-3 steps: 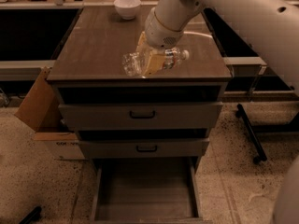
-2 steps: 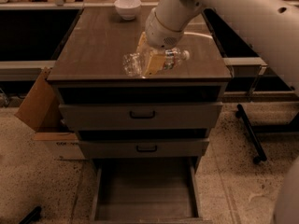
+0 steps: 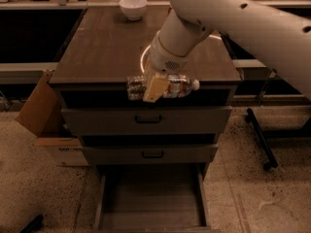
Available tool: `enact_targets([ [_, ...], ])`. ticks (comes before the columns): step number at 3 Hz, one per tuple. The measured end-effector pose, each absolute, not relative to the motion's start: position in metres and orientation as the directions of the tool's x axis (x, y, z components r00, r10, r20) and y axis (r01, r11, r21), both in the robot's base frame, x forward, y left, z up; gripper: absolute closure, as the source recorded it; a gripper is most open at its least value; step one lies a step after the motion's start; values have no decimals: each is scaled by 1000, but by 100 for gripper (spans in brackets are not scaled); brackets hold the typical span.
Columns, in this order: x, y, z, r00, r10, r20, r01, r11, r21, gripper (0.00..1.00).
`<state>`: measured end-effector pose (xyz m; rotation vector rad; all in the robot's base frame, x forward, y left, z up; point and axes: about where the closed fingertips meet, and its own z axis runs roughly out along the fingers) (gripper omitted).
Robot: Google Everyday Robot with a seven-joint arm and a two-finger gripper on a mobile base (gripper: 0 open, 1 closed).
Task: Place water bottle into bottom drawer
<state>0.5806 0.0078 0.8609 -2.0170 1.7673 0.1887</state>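
My gripper [image 3: 156, 87] is shut on the water bottle [image 3: 181, 86], a clear ribbed bottle held lying sideways with its white cap pointing right. I hold it in the air in front of the cabinet top's front edge, above the two closed drawers. The bottom drawer [image 3: 150, 200] is pulled open below, a grey box with a flat floor and nothing in it. My white arm reaches in from the upper right.
A white bowl [image 3: 133, 8] stands at the back of the brown cabinet top [image 3: 97, 47]. Two closed drawers with black handles [image 3: 148, 119] sit above the open one. A cardboard box [image 3: 46, 120] stands left of the cabinet. A black chair leg [image 3: 260, 137] lies at the right.
My gripper has carried the bottle forward and down, from above the cabinet top to in front of its front edge.
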Motion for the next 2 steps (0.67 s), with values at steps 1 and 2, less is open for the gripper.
enact_targets([
  [1, 553, 14, 849, 89, -910, -405, -978, -3, -208, 100],
  [2, 514, 32, 800, 24, -870, -492, -991, 43, -124, 100],
])
